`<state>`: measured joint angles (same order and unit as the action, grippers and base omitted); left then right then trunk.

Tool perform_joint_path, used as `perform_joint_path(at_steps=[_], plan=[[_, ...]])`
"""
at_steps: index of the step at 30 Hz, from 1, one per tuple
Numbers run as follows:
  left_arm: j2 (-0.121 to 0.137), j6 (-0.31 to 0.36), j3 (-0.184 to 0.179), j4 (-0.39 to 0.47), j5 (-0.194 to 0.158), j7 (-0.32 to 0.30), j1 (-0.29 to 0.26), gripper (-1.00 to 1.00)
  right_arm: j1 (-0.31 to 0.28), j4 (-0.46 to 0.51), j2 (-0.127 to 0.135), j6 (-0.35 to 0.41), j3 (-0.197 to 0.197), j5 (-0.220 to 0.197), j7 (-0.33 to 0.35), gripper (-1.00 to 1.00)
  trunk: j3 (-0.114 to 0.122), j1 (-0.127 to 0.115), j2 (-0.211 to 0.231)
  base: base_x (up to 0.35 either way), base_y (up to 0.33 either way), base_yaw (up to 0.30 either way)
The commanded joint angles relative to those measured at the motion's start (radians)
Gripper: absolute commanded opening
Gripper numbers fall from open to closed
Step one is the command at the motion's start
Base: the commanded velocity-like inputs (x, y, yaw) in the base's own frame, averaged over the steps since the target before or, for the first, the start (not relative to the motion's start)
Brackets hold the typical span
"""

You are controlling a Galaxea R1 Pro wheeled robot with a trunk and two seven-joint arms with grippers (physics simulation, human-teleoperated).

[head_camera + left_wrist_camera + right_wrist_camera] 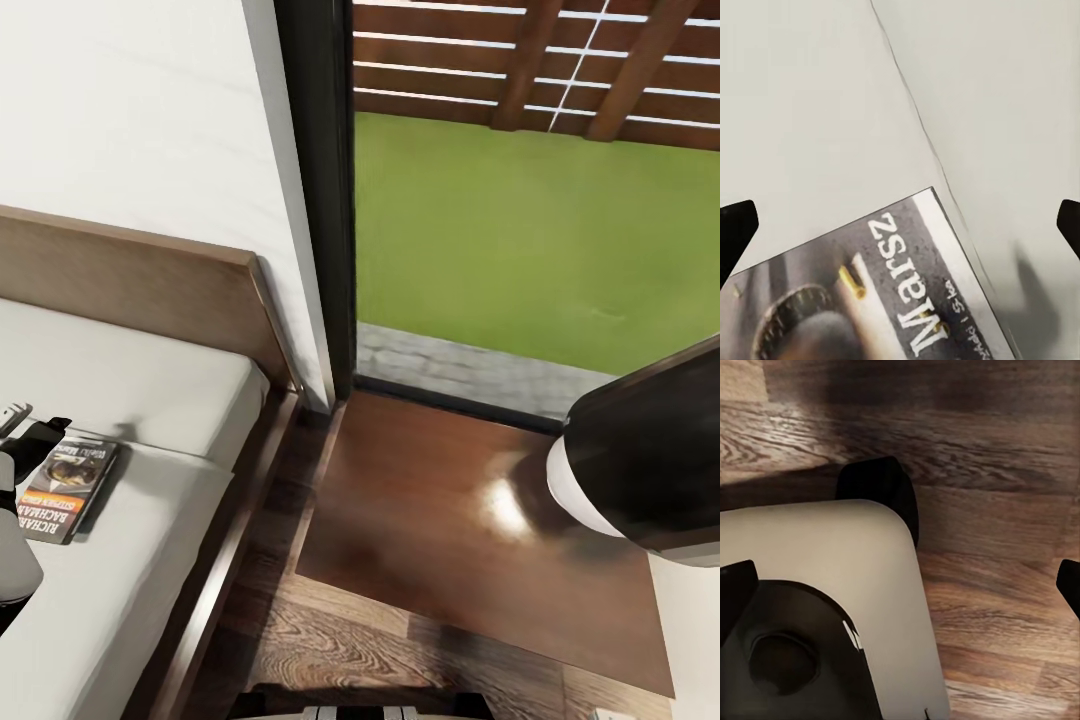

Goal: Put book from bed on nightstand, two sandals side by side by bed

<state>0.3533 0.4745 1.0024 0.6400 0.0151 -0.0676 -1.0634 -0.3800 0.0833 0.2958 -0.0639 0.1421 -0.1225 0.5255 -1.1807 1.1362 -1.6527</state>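
The room had a white wall (130, 110) on the left and a tall dark-framed window (318, 190) beside it. Through the glass, a green lawn (530, 230) lay below a slatted wooden fence (530, 60), with a strip of grey paving (450, 365) along the sill. The floor (340, 650) was brown wood plank with pronounced grain. A bright highlight reflected off the glossy dark surface below the window. Soft shadows fell along the wall base.
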Motion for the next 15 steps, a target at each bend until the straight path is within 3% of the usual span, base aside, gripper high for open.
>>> perform_joint_path(at_steps=[1,7,15], plan=[[-0.006,0.011,0.010,0.004,-0.004,-0.012,0.005,1.00,-0.001,-0.007,0.000,0.002,0.001,-0.006,0.011,1.00,-0.001,0.000,0.000,0.000,0.000,0.000],[-0.014,0.015,0.010,0.007,-0.008,-0.012,0.022,1.00,-0.001,-0.007,0.000,0.001,0.000,-0.006,0.015,1.00,-0.001,0.000,0.000,0.000,0.000,0.000],[-0.020,0.015,0.009,0.014,-0.042,-0.011,0.025,1.00,0.000,-0.007,0.000,0.001,0.001,-0.006,0.015,1.00,-0.001,0.000,0.000,0.000,0.000,0.000]])
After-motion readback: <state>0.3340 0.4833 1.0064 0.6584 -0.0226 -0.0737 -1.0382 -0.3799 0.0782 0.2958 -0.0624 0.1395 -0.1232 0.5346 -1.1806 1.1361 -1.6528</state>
